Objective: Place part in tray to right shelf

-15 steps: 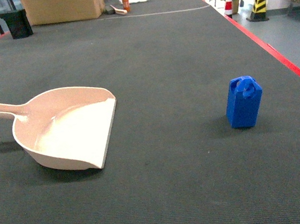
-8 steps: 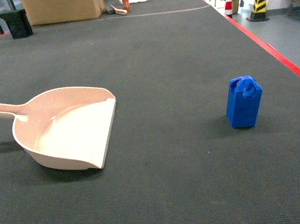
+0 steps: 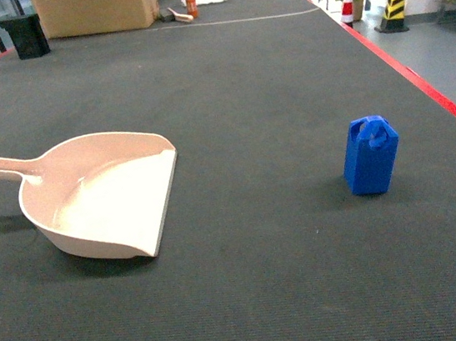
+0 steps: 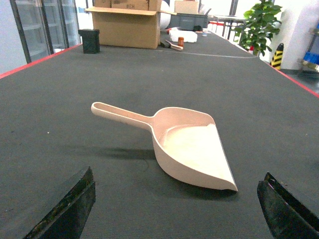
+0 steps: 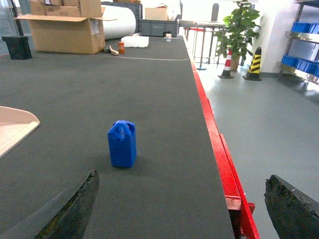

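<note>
part upright, ahead of right gripper; jaws apart

Left gripper: jaws spread wide; only the two dark fingertips show, at the lower corners of the left wrist view
Right gripper: jaws likewise wide apart; its dark, worn fingertips sit at the lower corners of the right wrist view
Grasp: nothing between either pair of jaws
Head view: neither arm nor gripper appears
</note>
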Available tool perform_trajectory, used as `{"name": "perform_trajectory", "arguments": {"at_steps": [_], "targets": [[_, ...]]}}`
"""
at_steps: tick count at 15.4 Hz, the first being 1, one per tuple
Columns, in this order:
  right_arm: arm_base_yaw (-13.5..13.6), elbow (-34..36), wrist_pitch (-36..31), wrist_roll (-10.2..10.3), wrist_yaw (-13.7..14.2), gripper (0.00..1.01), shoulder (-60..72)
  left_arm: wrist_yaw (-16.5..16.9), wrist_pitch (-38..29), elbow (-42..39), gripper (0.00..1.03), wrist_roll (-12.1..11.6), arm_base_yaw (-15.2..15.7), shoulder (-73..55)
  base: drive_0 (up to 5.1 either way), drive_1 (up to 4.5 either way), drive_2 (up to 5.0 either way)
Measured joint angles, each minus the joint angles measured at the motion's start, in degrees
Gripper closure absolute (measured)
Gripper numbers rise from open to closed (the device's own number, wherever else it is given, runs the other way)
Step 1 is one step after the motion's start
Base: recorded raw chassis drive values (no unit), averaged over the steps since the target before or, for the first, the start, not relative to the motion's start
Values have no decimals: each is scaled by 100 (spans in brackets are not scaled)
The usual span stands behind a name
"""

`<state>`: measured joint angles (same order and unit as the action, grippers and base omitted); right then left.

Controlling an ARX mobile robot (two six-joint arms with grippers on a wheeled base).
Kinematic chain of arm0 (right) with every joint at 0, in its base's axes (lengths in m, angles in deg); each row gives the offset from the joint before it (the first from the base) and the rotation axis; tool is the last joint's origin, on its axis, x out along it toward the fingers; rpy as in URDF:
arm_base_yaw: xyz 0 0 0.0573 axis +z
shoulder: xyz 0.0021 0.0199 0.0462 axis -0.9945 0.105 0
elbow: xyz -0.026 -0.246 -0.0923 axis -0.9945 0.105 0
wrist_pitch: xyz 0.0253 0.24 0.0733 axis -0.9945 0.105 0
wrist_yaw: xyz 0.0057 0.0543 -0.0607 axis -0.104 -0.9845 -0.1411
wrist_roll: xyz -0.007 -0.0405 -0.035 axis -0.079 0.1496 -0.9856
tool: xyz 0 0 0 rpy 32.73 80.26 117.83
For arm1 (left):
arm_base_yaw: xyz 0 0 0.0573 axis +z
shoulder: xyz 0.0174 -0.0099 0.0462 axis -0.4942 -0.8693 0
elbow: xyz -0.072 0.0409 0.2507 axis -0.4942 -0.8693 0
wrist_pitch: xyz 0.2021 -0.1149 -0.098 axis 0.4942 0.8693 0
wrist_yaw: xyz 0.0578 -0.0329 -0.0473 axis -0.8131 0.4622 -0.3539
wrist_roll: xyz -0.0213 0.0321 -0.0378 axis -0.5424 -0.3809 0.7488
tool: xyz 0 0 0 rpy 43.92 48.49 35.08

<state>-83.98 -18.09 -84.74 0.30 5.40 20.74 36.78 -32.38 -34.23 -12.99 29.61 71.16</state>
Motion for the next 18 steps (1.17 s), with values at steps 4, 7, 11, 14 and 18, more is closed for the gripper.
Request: {"name": "perform_trajectory", "arguments": {"at_steps": [4,7,11,14,18], "targets": [[0,0,0,0,0,3,0,0,0,0,5,0,0,0,0,0,0],[0,0,0,0,0,3,0,0,-2,0,5,0,0,0,0,0,0],[0,0,-4,0,2,3,0,-1449,494,297,5,1486,-551,-881,0,0,0],[0,0,-2,0,0,3,0,-643,-1043,286,5,2874,-315,-2317,0,0,0],[0,0,-2,0,0,3,0,208,-3814,586,5,4041,201,-5453,0,0,0]]}}
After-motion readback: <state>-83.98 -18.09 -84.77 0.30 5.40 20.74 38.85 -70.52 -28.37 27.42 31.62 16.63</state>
